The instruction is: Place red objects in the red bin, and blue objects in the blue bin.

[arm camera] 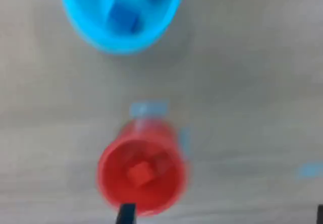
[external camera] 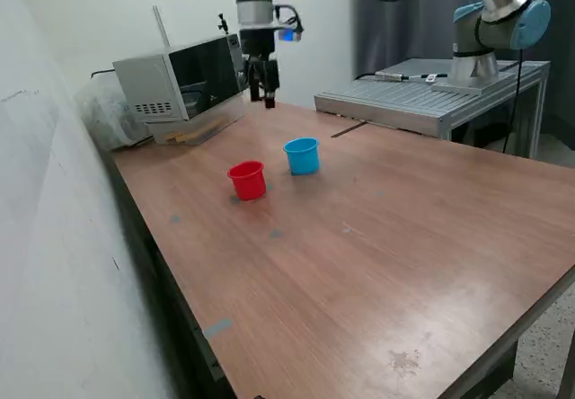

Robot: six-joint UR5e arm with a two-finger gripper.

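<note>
Hovering high, the black claw (external camera: 263,93), its opening unclear, hangs above a glossy red plastic cup (arm camera: 141,173) holding a blurred red cube (arm camera: 139,173) on the wood-grain desk (external camera: 377,264).

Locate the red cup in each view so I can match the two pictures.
Exterior view: the red cup stands on the table, toward the exterior view's left of the blue cup.
Wrist view: the red cup is seen from above, blurred, something red inside.
Shared landmark: the blue cup beside it.

A robotics lab is showing itself here: a second robot arm (external camera: 490,22) is standing on a metal bench (external camera: 422,98), cables are hanging, a microwave (external camera: 184,84) is sitting far left.
</note>
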